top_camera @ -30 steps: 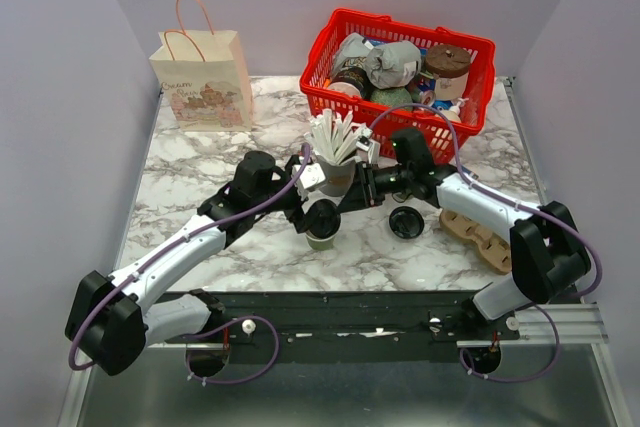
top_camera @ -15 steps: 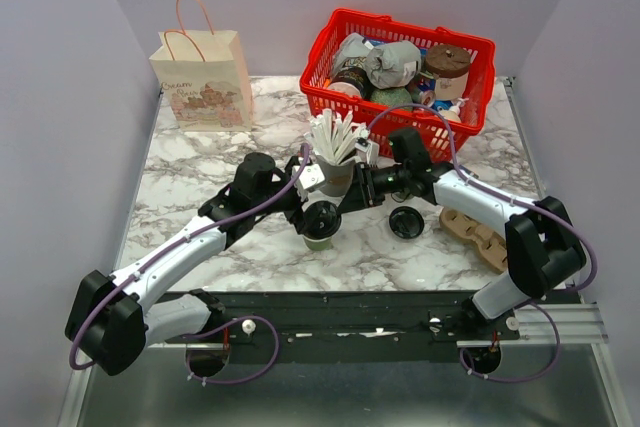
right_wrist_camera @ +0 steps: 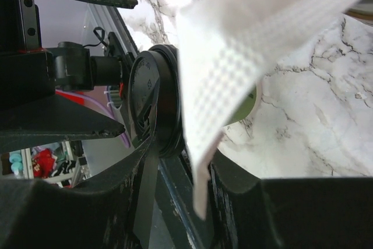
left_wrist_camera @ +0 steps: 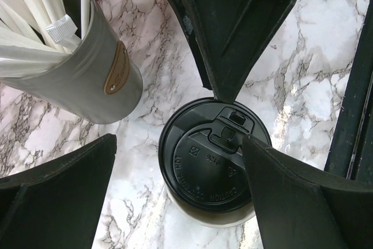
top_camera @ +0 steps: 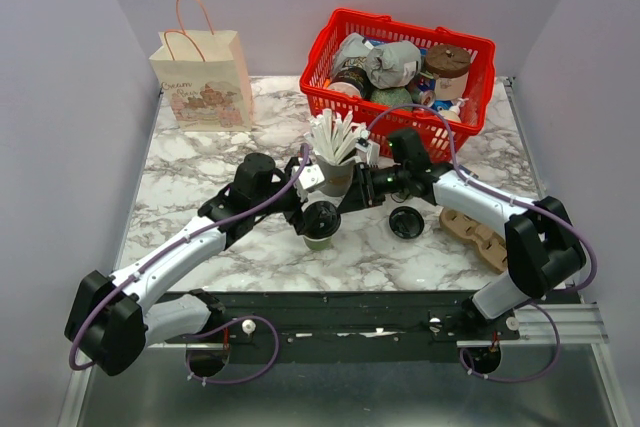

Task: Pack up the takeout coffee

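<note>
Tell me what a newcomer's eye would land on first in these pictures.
The red basket, heaped with goods at the far right of the marble table, stands out first. At the table's middle the left gripper is wide open astride the takeout coffee, and the right gripper reaches in from the other side. A grey cup of white sticks is just behind them.

R arm (top_camera: 470,197) crept slightly left, twd takeout coffee (top_camera: 321,220).
</note>
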